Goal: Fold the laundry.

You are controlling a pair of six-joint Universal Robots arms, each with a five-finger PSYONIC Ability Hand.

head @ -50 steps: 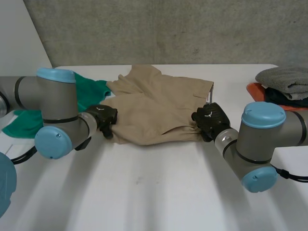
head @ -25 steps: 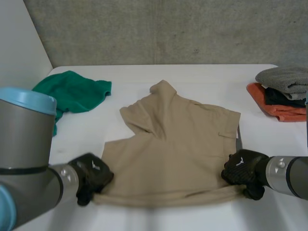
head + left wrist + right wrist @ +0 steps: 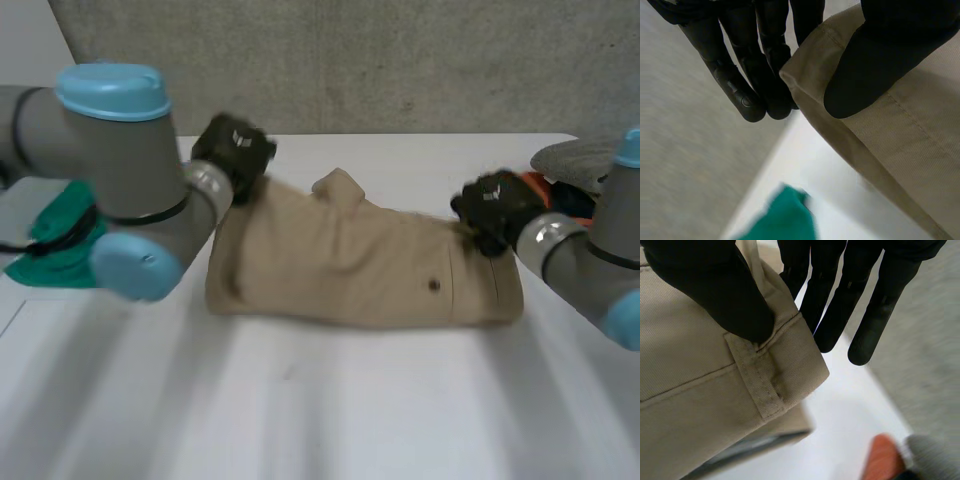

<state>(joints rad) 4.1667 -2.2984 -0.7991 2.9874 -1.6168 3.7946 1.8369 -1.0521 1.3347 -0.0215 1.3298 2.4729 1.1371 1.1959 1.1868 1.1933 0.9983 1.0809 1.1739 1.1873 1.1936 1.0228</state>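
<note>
A pair of tan shorts lies folded over on the white table, its fold toward me. My left hand holds the cloth's far left corner, pinched between thumb and fingers. My right hand holds the far right corner, a waistband edge with a belt loop, pinched under its thumb against the fingers. Both hands are raised a little above the table at the back of the shorts.
A green cloth lies at the left behind my left arm; it is also below the left hand. A stack of folded grey and orange laundry sits at the back right, and again beside the right hand. A grey wall runs behind the table.
Both hands have carried the near edge of the shorts up and away from me to the back, folding the shorts over on themselves. The grips stayed shut.
</note>
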